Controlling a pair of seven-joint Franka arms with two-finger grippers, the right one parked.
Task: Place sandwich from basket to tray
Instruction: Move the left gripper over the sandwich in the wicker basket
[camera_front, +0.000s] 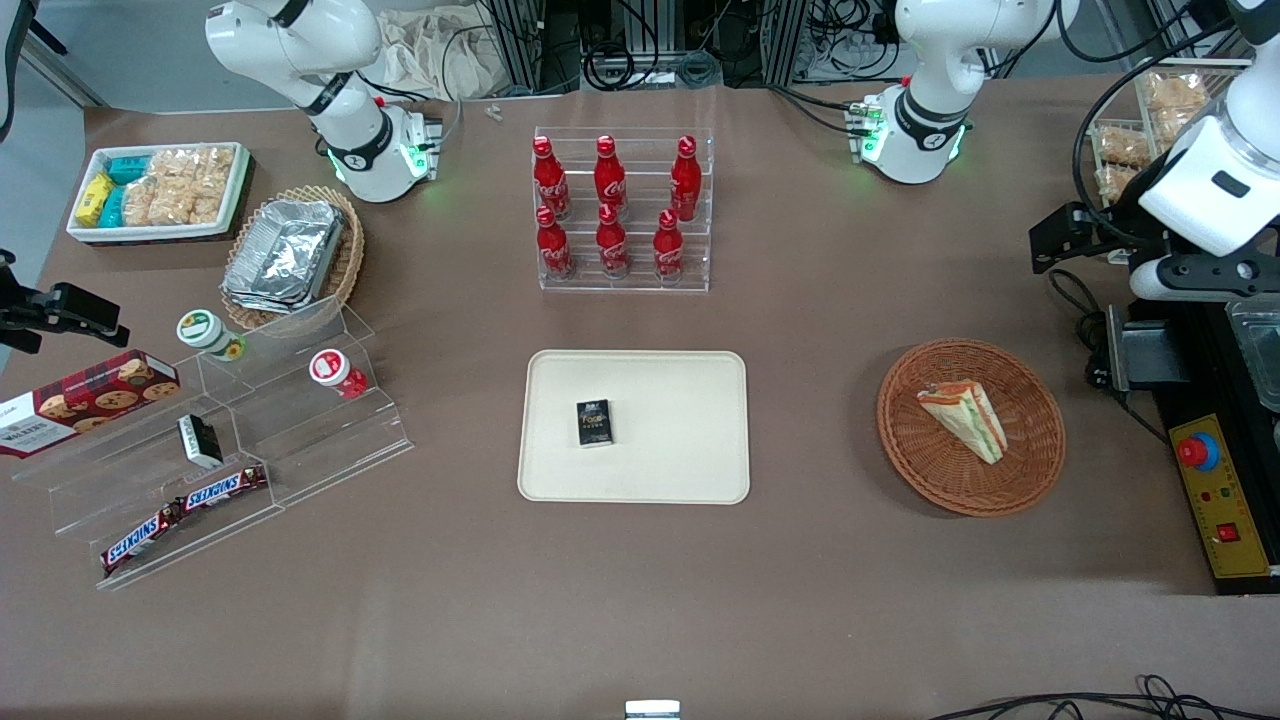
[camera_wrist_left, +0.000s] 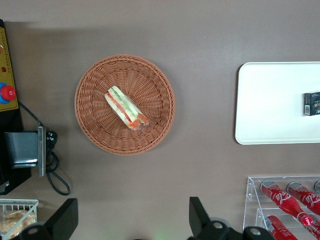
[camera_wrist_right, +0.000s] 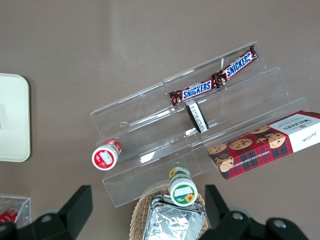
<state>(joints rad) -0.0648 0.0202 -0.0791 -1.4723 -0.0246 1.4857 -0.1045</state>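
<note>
I see my hand (camera_wrist_left: 131, 220) spread wide and empty, high above the surface (camera_front: 820, 330); the sandwich (camera_front: 965, 418) lies in the basket (camera_front: 1030, 470), apart from the tray (camera_front: 690, 450).

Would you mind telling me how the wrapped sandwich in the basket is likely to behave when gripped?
The sandwich looks soft, so it probably squashes. Its clear wrap may slip. It lies loose in the basket; the open gripper hangs above.
</note>
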